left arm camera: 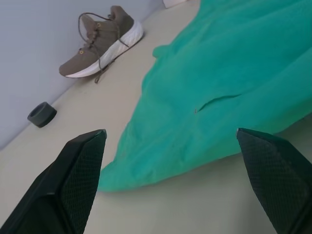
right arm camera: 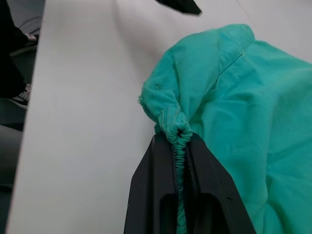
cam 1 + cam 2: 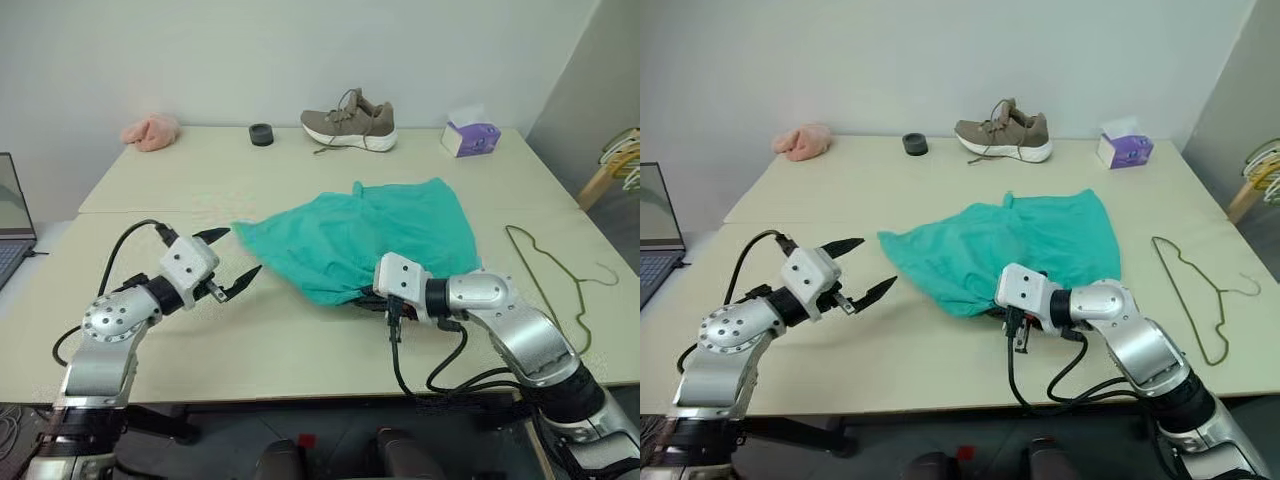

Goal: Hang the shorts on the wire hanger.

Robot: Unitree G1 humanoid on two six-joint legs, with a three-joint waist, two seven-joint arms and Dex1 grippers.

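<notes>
Now the teal shorts (image 3: 380, 240) bunch at the waistband between black fingers (image 2: 204, 195).

Shorts (image 3: 370, 235) mid-table, wire hanger (image 3: 548, 285) to their right, shoe (image 3: 350, 125) behind.

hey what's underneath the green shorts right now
Mostly bare table. At the near edge of the shorts, the right gripper pinches the gathered waistband between shut jaws. Anything else beneath the cloth is covered.
</notes>
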